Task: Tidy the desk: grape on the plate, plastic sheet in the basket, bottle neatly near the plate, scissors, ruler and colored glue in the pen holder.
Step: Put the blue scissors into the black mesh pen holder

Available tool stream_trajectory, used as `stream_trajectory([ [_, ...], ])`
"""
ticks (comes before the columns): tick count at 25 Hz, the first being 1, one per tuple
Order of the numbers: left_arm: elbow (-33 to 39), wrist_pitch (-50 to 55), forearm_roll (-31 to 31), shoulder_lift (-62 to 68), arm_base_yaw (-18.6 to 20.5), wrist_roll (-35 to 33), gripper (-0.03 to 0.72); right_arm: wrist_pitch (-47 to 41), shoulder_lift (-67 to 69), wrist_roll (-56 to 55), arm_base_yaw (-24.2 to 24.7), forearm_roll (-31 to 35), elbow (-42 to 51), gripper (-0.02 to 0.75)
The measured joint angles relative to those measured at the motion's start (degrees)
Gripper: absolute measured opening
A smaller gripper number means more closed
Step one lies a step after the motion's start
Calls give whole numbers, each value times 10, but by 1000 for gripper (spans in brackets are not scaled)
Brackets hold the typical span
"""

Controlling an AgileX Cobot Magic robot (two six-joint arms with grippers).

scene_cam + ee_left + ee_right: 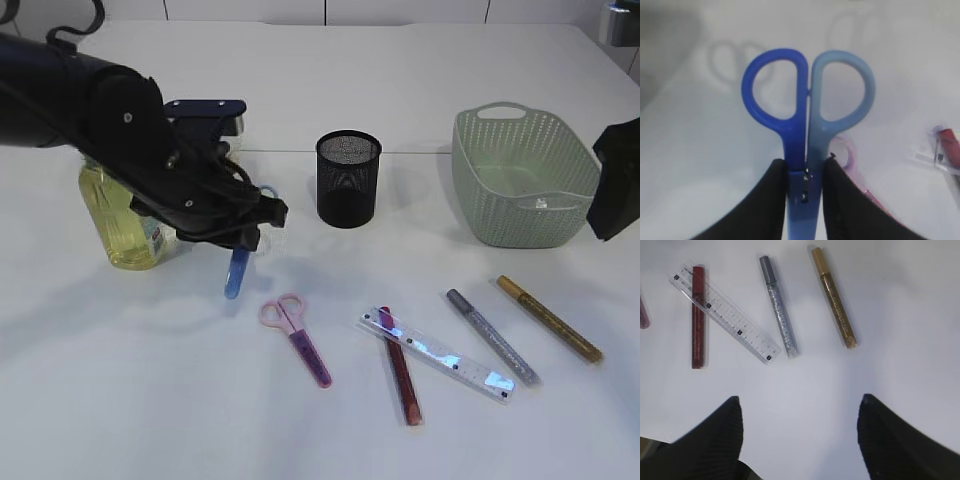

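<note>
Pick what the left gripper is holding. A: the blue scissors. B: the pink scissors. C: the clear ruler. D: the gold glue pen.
A: in the left wrist view the left gripper's fingers clamp the blue scissors just below the handles; the pink scissors lie on the table.

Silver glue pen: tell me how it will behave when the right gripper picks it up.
The silver glue pen looks stiff, slim and light, so it should lift without bending. Its round barrel may roll if nudged. The smooth casing could slip or pivot between the pads unless gripped near the middle.

The left gripper (pixel 805 187) pinches blue scissors (pixel 807 105) just below the handles, above the white table (pixel 690 165); pink scissors (pixel 852 160) lie on it.
</note>
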State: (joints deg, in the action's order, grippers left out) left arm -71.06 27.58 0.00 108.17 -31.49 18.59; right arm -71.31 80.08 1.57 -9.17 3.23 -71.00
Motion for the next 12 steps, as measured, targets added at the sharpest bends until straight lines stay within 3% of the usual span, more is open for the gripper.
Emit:
stream_trajectory([
  [12,-66,-64,0,0,0,-8,165,0,0,0,0,-21,0,557],
])
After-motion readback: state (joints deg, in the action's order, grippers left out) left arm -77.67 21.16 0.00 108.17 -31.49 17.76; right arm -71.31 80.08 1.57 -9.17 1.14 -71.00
